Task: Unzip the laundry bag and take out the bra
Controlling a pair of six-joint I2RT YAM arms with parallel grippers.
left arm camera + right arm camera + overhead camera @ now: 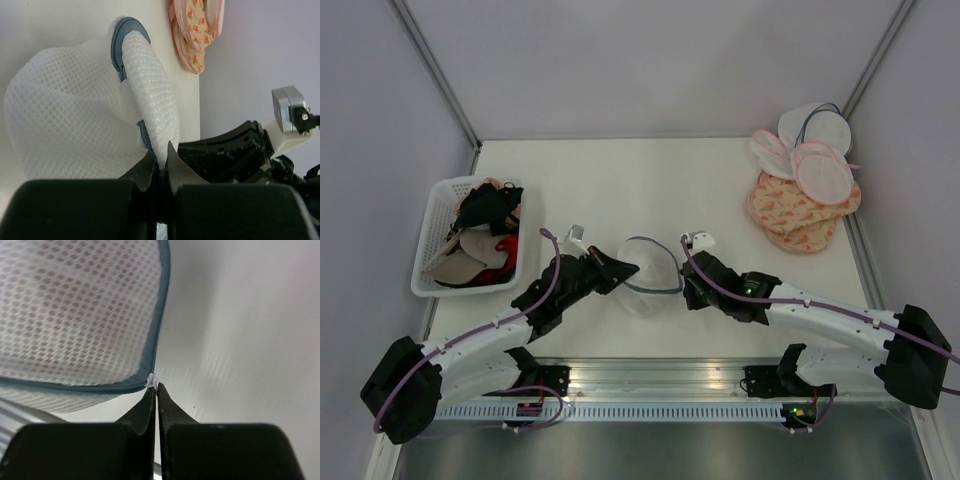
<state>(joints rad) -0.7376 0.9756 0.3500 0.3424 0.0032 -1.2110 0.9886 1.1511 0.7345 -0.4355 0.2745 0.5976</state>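
Observation:
The laundry bag [650, 272], a round dome of white mesh with a dark grey zipper rim, is held up above the table between my two grippers. My left gripper [625, 270] is shut on the bag's rim and mesh at its left side; the left wrist view shows the bag [75, 110] pinched between the jaws [161, 157]. My right gripper [688, 290] is shut on the small white zipper pull [154, 381] at the bag's rim [150, 345]. The bra is hidden inside the bag; only a faint dark tint shows through the mesh.
A white basket [432, 250] with several garments stands at the left. A pile of pink-rimmed and peach patterned bags [805, 190] lies at the back right. Grey walls enclose the table; a metal rail runs along its near edge.

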